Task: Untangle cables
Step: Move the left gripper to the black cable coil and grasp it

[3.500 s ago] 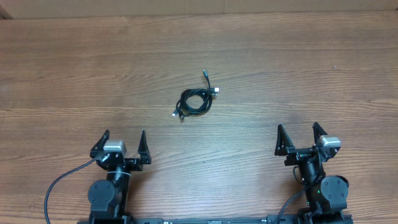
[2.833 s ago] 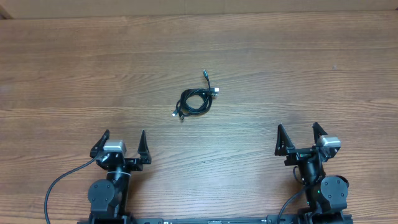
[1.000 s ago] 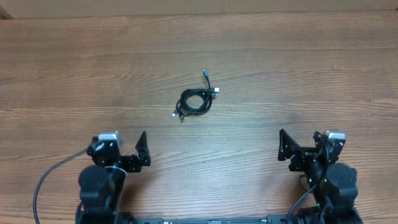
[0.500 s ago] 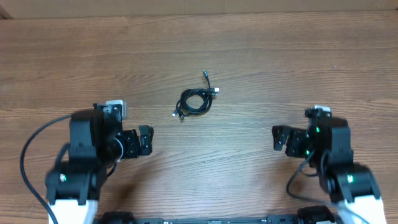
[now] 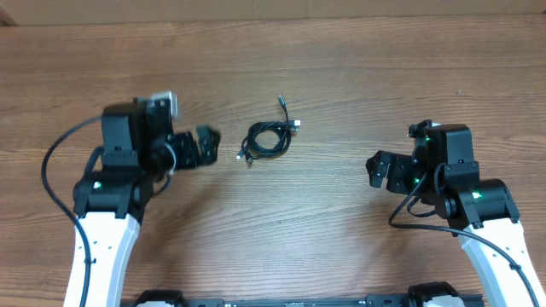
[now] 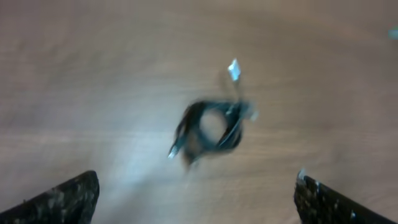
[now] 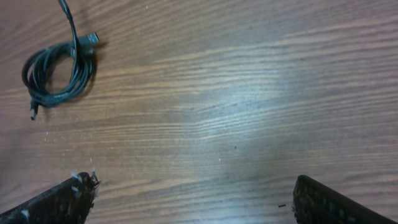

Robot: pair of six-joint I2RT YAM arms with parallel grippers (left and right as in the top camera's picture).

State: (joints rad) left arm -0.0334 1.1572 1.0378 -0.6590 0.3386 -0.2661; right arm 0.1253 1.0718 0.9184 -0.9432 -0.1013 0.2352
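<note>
Looking from overhead, you have open wood on every side of the cables (image 5: 266,139), which lie a little toward 11 o'clock from the middle of the table (image 5: 367,68). The table's far edge runs along 12 o'clock, well apart from them. You get one small coiled bundle of thin black cord. A tail with a plug runs out of it toward 12 o'clock, a silvery plug sits at its 1 o'clock side, and another small end pokes out at 8 o'clock. How many separate cords are wound in it cannot be told. Two arms and two grippers are in view. Your left gripper (image 5: 205,145) sits at 9 o'clock of the bundle, near it but not touching, with its jaws spread wide and holding nothing. Its wrist view is blurred, with the coil between the two fingertips and ahead of them. Your right gripper (image 5: 377,170) sits at 4 o'clock, well apart, with its jaws just as wide and empty. In its wrist view the coil lies toward 10 o'clock, outside the fingers.
</note>
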